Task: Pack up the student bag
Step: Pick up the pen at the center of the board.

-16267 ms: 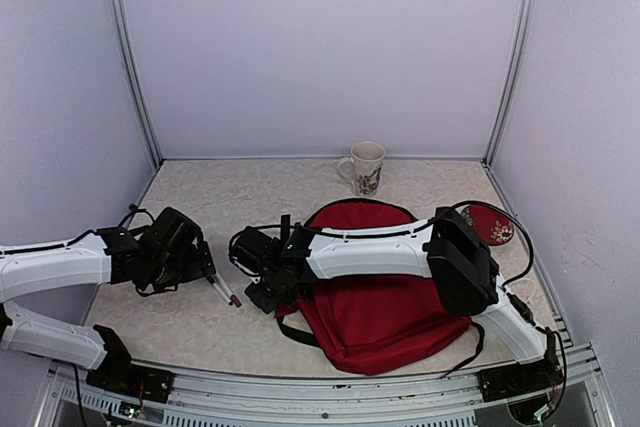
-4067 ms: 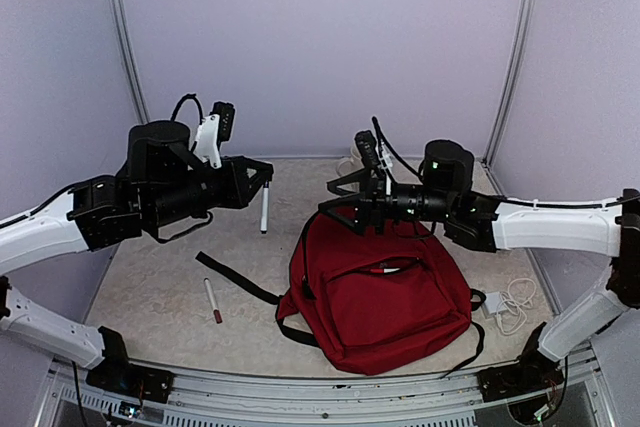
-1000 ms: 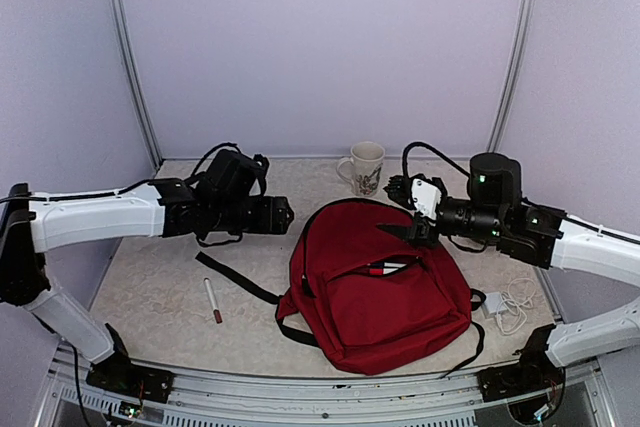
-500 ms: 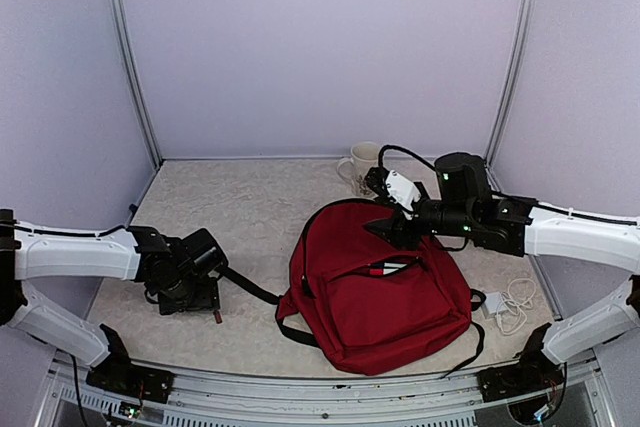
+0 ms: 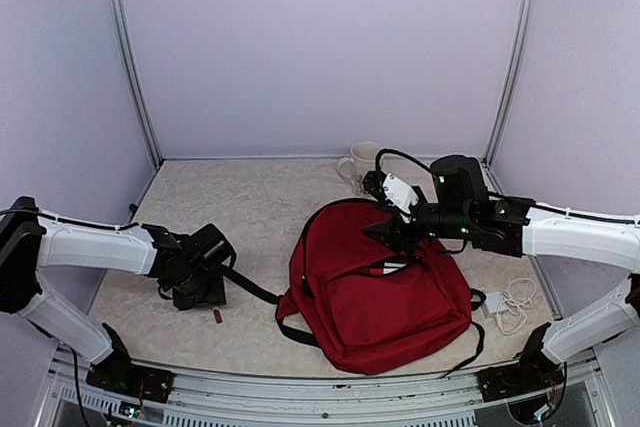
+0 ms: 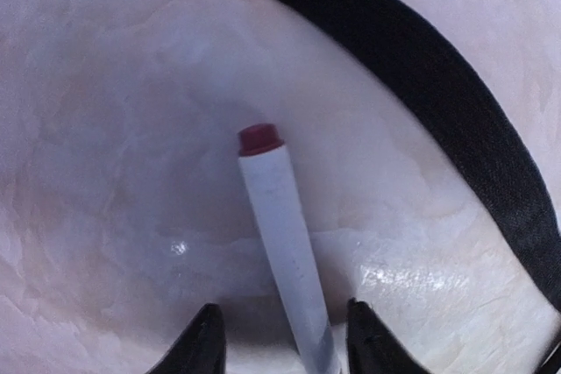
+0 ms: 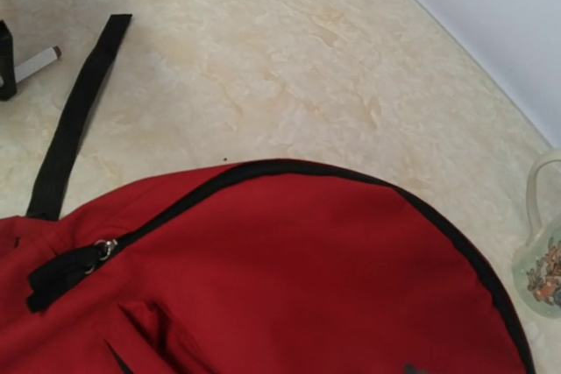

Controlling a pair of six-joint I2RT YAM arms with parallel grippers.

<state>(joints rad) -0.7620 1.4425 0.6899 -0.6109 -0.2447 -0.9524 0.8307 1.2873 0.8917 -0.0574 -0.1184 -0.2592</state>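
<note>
Soft, floppy student bag (image 5: 375,297) flat on the bench (image 5: 230,197), mid-right; best pinched at the zipper pull (image 7: 105,247). Left fingers (image 6: 206,343) parted astride the marker (image 6: 280,234); right fingers (image 5: 385,231) above bag, part open

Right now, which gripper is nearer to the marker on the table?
Left. The left gripper is down at the marker, fingers either side of it. The right gripper hangs over the backpack, at its far edge, well away.
</note>
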